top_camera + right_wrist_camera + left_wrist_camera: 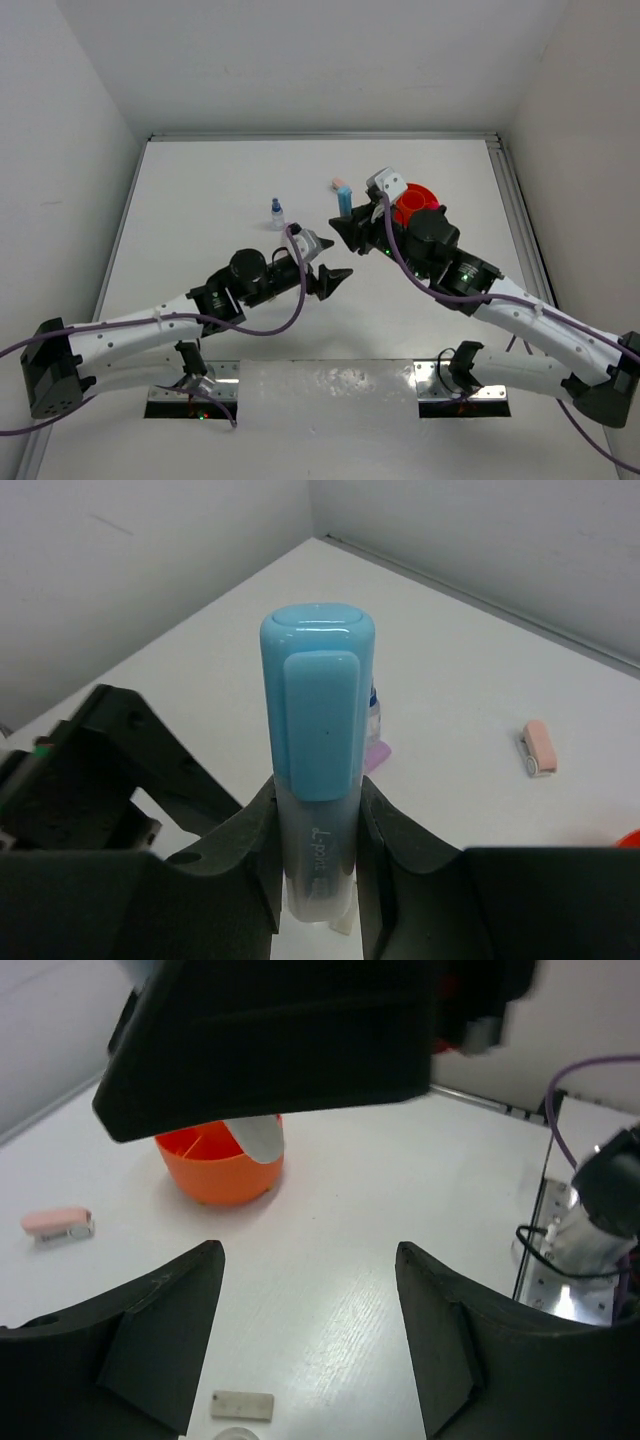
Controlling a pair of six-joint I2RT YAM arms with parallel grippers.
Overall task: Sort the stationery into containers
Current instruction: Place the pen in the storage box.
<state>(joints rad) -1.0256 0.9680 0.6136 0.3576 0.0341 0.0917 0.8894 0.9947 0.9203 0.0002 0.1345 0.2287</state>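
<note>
The right gripper [318,815] clamps a light blue tube [318,680] with clipped cap and frosted body; left gripper [308,1260] gapes empty.

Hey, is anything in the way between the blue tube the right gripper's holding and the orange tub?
Nothing visible does. The right gripper holds the tube upright, raised close to the tub. The pink mini stapler lies off to one side, out of that path.

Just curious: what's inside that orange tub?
Orange dividers and a bright pink thing show inside the orange tub; the right arm covers most of its inside, so any other contents cannot be seen.
</note>
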